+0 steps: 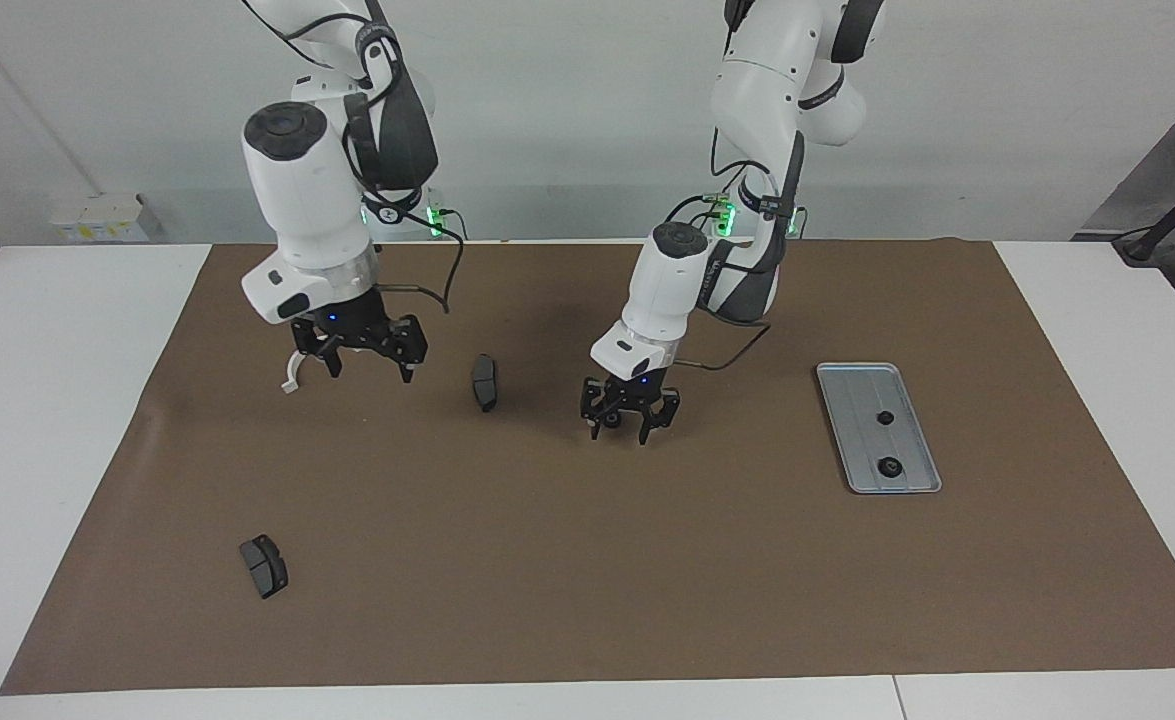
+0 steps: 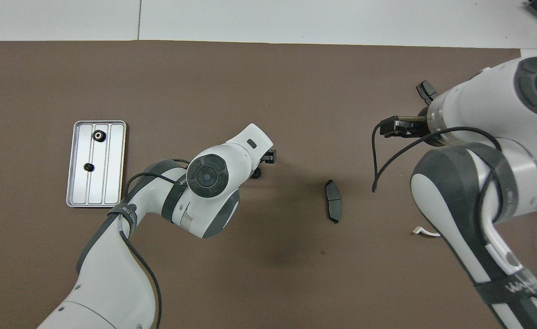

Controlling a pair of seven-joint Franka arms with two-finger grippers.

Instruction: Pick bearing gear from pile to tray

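Near the middle of the brown mat (image 1: pixel 547 560), one bearing gear (image 2: pixel 257 173): small, round and black, seen from above as a dark knob peeking out beside the left end effector (image 1: pixel 619 433). Cannot be picked out in the facing view among the black fingers. Left end effector set down low at the mat right there, fingertips apart (open, with nothing visibly clamped); no telling whether touching the gear.

Toward the left arm's end of the counter (image 1: pixel 67 400), well apart from that gear, the tray (image 1: pixel 859 440): flat, silver-grey, rounded corners, low rim, faint lengthwise ribs. In it, two more black gears (image 1: pixel 885 417) (tiny against the tray), one nearer to the robots than the other.

Beside the left end effector, toward the right arm's end, a dark grey brake pad (image 1: pixel 485 382) lying on the mat. A second brake pad (image 1: pixel 264 565) much farther from the robots, near the mat's corner.

Right end effector (image 1: pixel 370 372) raised, spread wide open and empty, over the white curved bracket (image 1: pixel 292 375), mostly covered by it.
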